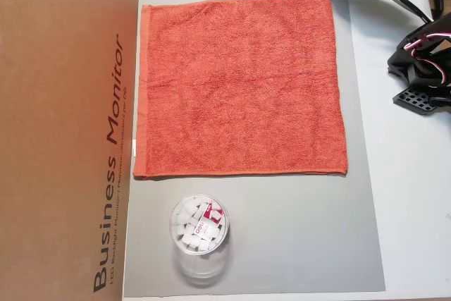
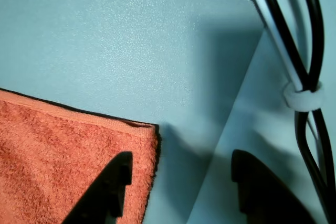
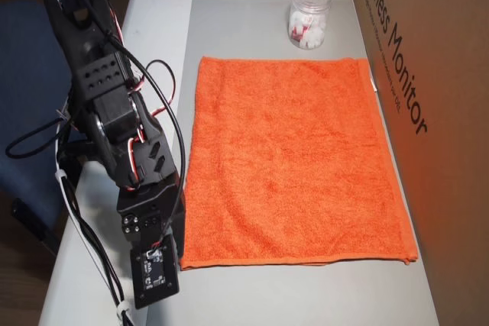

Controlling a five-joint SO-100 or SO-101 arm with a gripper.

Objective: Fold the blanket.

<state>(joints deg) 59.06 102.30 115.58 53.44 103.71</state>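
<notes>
Blanket flat on grey mat; gripper jaws apart, empty, over blanket's corner in wrist view.

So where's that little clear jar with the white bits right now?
In an overhead view, the jar stands on the grey mat, just below the blanket's bottom edge, right of the cardboard box.
</notes>
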